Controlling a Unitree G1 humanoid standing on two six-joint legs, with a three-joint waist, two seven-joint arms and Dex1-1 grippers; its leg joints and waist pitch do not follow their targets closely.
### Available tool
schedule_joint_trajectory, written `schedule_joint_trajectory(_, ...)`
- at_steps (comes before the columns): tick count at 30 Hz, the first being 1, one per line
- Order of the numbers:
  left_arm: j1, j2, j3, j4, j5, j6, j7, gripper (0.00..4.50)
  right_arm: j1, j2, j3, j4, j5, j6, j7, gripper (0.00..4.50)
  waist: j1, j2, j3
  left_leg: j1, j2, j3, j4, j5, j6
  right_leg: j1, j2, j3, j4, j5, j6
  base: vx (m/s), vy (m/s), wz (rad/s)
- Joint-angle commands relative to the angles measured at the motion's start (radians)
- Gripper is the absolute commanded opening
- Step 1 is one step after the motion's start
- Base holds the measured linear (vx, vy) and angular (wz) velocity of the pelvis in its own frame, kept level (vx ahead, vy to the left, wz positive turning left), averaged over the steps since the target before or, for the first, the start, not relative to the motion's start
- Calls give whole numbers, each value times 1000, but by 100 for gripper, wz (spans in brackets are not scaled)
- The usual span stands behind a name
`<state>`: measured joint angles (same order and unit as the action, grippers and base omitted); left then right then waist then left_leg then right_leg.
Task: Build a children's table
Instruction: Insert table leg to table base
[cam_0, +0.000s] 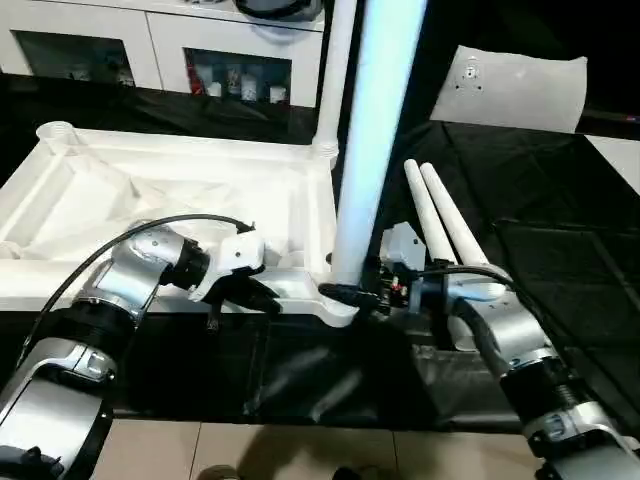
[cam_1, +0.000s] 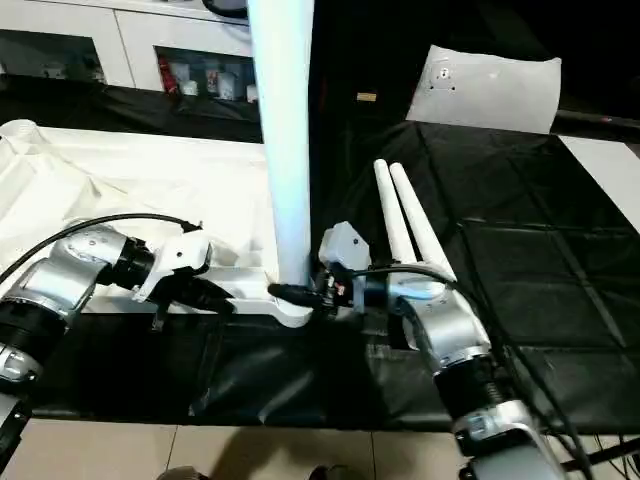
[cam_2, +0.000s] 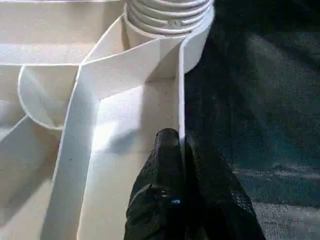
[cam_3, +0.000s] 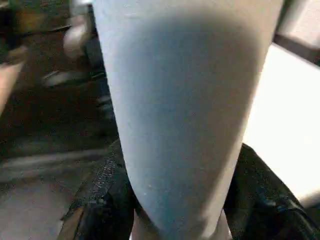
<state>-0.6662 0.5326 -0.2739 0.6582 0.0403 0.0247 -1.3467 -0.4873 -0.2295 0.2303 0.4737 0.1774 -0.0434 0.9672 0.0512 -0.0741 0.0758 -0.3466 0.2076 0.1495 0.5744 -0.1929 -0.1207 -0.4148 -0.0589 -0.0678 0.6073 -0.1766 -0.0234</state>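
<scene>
The white tabletop (cam_0: 150, 200) lies underside up on black cloth. One white leg (cam_0: 372, 140) stands upright in its near right corner socket, and my right gripper (cam_0: 360, 295) is shut on that leg just above the base, a black finger (cam_3: 105, 200) on each side of it. A second leg (cam_0: 338, 60) stands in the far right corner. Two more legs (cam_0: 440, 215) lie side by side on the cloth to the right. My left gripper (cam_2: 182, 145) is shut on the tabletop's near rim wall, close to the socket with its threaded leg end (cam_2: 170, 15).
A white cabinet (cam_0: 170, 45) with dark compartments runs along the back. A white pillow-like slab (cam_0: 515, 90) lies at the far right. The far left corner socket (cam_0: 57, 132) has no leg in it. Pale floor tiles (cam_0: 300, 450) show below the front edge.
</scene>
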Motion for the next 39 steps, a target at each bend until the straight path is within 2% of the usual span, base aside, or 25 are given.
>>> schedule_joint_trajectory(1,-5,-16,77,-89,-49,61,113,0,38,12,18,131,-74,89,-109,193,-6,16,-29,1,22,-2,-84,-341,12,35,-80,49,-107,-579,-110,0,0,0)
schedule_joint_trajectory(2,-5,-16,77,-89,-49,61,113,0,38,12,18,131,-74,89,-109,193,-8,17,-29,-1,24,-4,-85,-342,5,36,-81,50,-104,-588,-106,0,0,0)
schedule_joint_trajectory(3,42,-26,121,-178,-67,144,182,0,23,47,-15,154,-70,100,-201,193,-15,20,-29,-3,22,-7,-86,-344,4,36,-81,49,-108,-606,-95,0,0,0)
schedule_joint_trajectory(4,68,-30,137,-232,-74,190,209,0,14,67,-29,166,-69,106,-249,193,-23,20,-31,-7,29,-9,-89,-338,-7,39,-86,51,-100,-581,-109,0,0,0)
schedule_joint_trajectory(5,88,-33,147,-271,-77,222,226,0,6,82,-39,175,-69,111,-284,193,-30,21,-30,-17,24,-11,-92,-330,-9,44,-81,45,-102,-577,-108,0,0,0)
schedule_joint_trajectory(6,108,-37,156,-312,-81,255,241,0,-4,104,-51,188,-72,120,-335,193,-33,24,-30,-11,22,-10,-90,-334,-4,38,-78,46,-106,-569,-108,0,0,0)
schedule_joint_trajectory(7,131,-44,162,-358,-84,290,252,0,-11,117,-56,197,-75,123,-366,193,-49,23,-31,-15,24,-10,-91,-333,-5,41,-76,48,-100,-526,-124,0,0,0)
schedule_joint_trajectory(8,154,-51,168,-404,-86,323,264,0,-17,129,-60,206,-78,126,-394,193,-51,24,-30,-16,21,-9,-91,-330,-1,41,-74,46,-102,-520,-126,0,0,0)
schedule_joint_trajectory(9,218,-101,177,-556,-85,451,322,0,-46,182,-86,251,-72,140,-494,193,-59,22,-33,-13,24,-4,-86,-312,6,39,-73,52,-95,-457,-149,0,0,0)
schedule_joint_trajectory(10,218,-101,177,-556,-85,451,322,0,-46,182,-86,251,-72,140,-494,193,-66,22,-32,-20,24,-5,-89,-299,6,44,-74,53,-90,-439,-157,0,0,0)
schedule_joint_trajectory(11,237,-128,175,-611,-89,497,353,0,-59,204,-99,272,-67,143,-532,193,-64,23,-32,-17,19,-3,-87,-288,15,42,-70,51,-96,-444,-149,0,0,0)
schedule_joint_trajectory(12,264,-180,162,-690,-90,565,400,0,-81,237,-114,301,-60,148,-580,192,-70,18,-33,-16,24,-1,-84,-256,16,41,-69,55,-85,-379,-172,0,0,0)
schedule_joint_trajectory(13,279,-219,146,-737,-88,604,436,0,-96,261,-121,320,-56,150,-605,192,-67,19,-33,-12,22,4,-83,-247,18,39,-66,55,-88,-364,-174,0,0,0)
schedule_joint_trajectory(15,290,-258,128,-761,-73,623,491,0,-111,292,-127,329,-50,163,-622,192,-61,15,-41,-9,19,17,-74,-178,45,42,-58,58,-79,-227,-199,57,7,6)
schedule_joint_trajectory(16,292,-265,124,-764,-70,627,505,0,-114,301,-131,330,-47,169,-627,191,-59,17,-42,-11,17,17,-74,-154,53,45,-59,58,-74,-196,-202,97,2,8)
schedule_joint_trajectory(19,270,-280,125,-719,-54,595,540,0,-114,302,-105,316,-71,173,-619,191,-49,18,-47,-13,13,20,-70,-49,87,55,-55,56,-60,-46,-219,41,-4,1)
schedule_joint_trajectory(21,254,-284,128,-703,-36,597,567,0,-111,300,-94,305,-81,172,-611,191,-46,19,-48,-11,13,22,-68,-41,96,57,-56,56,-59,-25,-227,0,0,0)
schedule_joint_trajectory(25,252,-254,115,-703,1,582,583,0,-96,289,-96,268,-76,155,-580,191,-43,23,-43,-9,16,21,-73,-124,74,55,-62,56,-72,-161,-201,0,0,0)
schedule_joint_trajectory(28,255,-217,104,-686,-1,538,553,0,-78,271,-113,219,-56,141,-552,191,-40,22,-46,-8,17,19,-72,-123,68,55,-61,56,-72,-172,-182,0,0,0)
schedule_joint_trajectory(30,264,-168,92,-662,-20,442,465,0,-55,249,-161,134,7,115,-495,191,-37,16,-46,-10,14,20,-71,-119,78,56,-60,56,-74,-171,-174,0,0,0)
schedule_joint_trajectory(31,267,-147,86,-649,-28,391,426,0,-45,240,-184,96,37,108,-467,191,-33,19,-47,-9,14,19,-71,-110,89,57,-61,57,-73,-159,-169,0,0,0)
schedule_joint_trajectory(33,265,-119,80,-628,-34,375,383,0,-36,227,-207,49,73,101,-433,191,-35,17,-51,-10,17,20,-70,-87,95,59,-62,58,-66,-133,-180,0,0,0)
schedule_joint_trajectory(35,246,-73,66,-556,-15,274,335,0,-20,202,-241,-39,152,140,-363,191,-30,21,-52,-5,14,22,-66,-81,105,56,-58,58,-69,-122,-190,0,0,0)
schedule_joint_trajectory(37,210,-40,69,-473,-13,197,295,0,-10,172,-280,-123,243,214,-300,191,-27,26,-57,-5,15,20,-65,-56,106,61,-58,58,-59,-71,-199,0,0,0)
schedule_joint_trajectory(39,203,-35,70,-459,-17,192,287,0,-9,165,-286,-136,257,227,-290,191,-24,24,-61,-3,13,21,-62,-40,111,62,-56,58,-54,-39,-204,0,0,0)
